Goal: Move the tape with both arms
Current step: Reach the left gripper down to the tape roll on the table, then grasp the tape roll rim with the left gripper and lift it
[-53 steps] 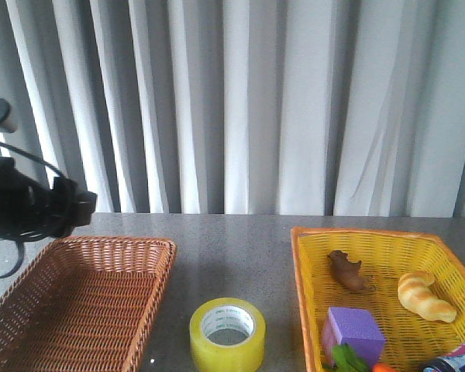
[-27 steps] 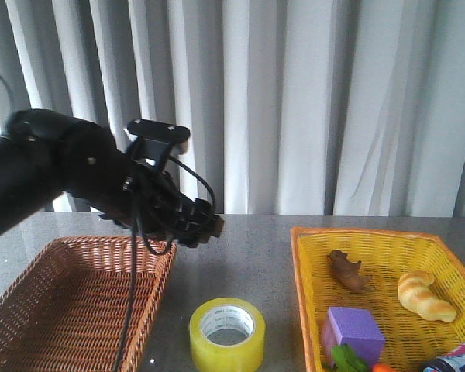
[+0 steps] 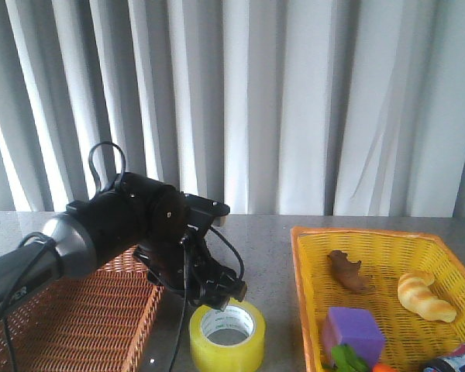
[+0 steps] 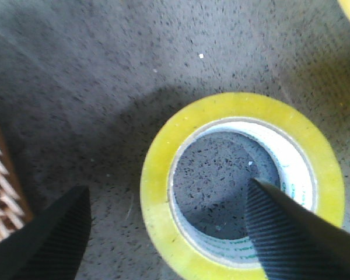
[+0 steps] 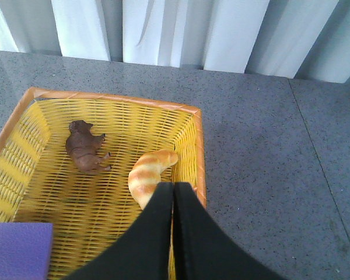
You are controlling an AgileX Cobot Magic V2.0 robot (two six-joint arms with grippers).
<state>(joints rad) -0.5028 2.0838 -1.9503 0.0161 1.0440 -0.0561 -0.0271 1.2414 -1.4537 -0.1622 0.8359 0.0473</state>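
Observation:
The yellow tape roll [image 3: 227, 335] lies flat on the grey table between the two baskets; its white printed core shows in the left wrist view [image 4: 242, 185]. My left arm reaches down over it and its gripper [image 3: 231, 297] is open. In the left wrist view the gripper [image 4: 169, 204] straddles one wall of the roll: one finger [image 4: 291, 233] is over the roll's hole, the other [image 4: 49, 233] is outside it. I cannot tell if they touch the tape. My right gripper [image 5: 174, 189] is shut and empty above the yellow basket [image 5: 196, 149].
A brown wicker basket [image 3: 70, 310] stands left of the tape. The yellow basket [image 3: 298, 267] on the right holds a brown toy animal [image 3: 346, 270], a croissant [image 3: 424, 295], a purple cube [image 3: 353, 331] and other items at the bottom edge. Curtains hang behind the table.
My left arm has swung in from the left and come down from above the brown basket to the tape roll. The tape has not moved.

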